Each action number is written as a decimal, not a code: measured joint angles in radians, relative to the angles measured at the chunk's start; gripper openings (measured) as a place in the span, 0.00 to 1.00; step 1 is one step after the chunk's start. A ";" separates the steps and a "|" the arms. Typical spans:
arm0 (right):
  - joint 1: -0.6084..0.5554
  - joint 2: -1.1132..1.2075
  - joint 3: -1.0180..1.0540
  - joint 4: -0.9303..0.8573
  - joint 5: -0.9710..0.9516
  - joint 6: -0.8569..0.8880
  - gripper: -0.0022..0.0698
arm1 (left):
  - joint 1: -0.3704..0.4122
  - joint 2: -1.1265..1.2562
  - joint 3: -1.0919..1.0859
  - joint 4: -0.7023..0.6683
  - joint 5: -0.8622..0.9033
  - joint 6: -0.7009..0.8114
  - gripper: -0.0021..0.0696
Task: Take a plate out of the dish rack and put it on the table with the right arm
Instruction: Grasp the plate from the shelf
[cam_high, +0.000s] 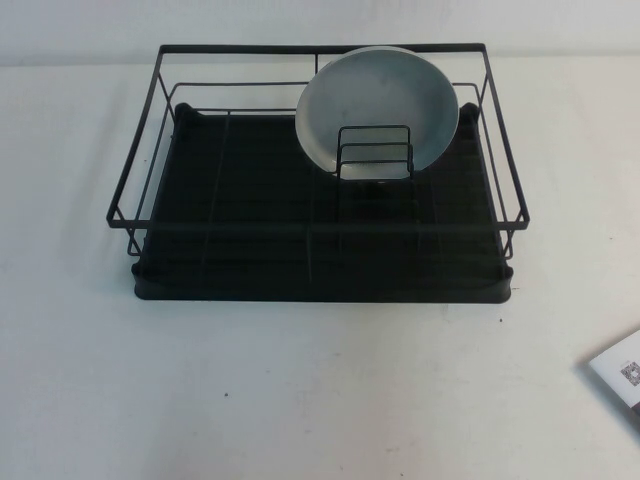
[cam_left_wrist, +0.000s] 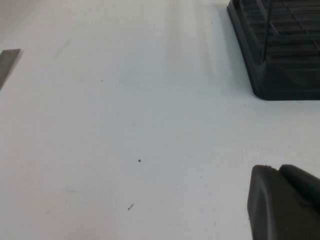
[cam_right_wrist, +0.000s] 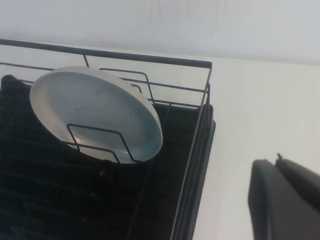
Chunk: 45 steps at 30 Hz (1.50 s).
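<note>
The pale grey-blue plate (cam_high: 378, 105) leans upright in the small wire holder (cam_high: 374, 152) at the back right of the black dish rack (cam_high: 250, 240). It also shows in the right wrist view (cam_right_wrist: 95, 112), inside the rack (cam_right_wrist: 195, 150). Neither arm shows in the high view. My right gripper (cam_right_wrist: 276, 162) is shut and empty over the white table (cam_right_wrist: 250, 110), outside the rack's right side, apart from the plate. My left gripper (cam_left_wrist: 272, 170) is shut and empty over the table (cam_left_wrist: 125, 125), near the rack's corner (cam_left_wrist: 280, 75).
A white card with a QR-like mark (cam_high: 622, 372) lies at the table's right edge. Open white table (cam_high: 300, 390) lies in front of the rack and at both its sides. A grey strip (cam_left_wrist: 7, 62) shows at the edge of the left wrist view.
</note>
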 joint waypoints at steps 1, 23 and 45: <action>0.000 0.042 -0.048 0.000 0.022 -0.011 0.00 | 0.000 0.000 0.000 0.000 0.000 0.000 0.02; 0.065 0.674 -0.776 0.239 0.397 -0.430 0.15 | 0.000 0.000 0.000 0.000 0.000 0.000 0.02; 0.139 0.895 -0.937 0.196 0.383 -0.686 0.59 | 0.000 0.000 0.000 0.000 0.000 0.000 0.02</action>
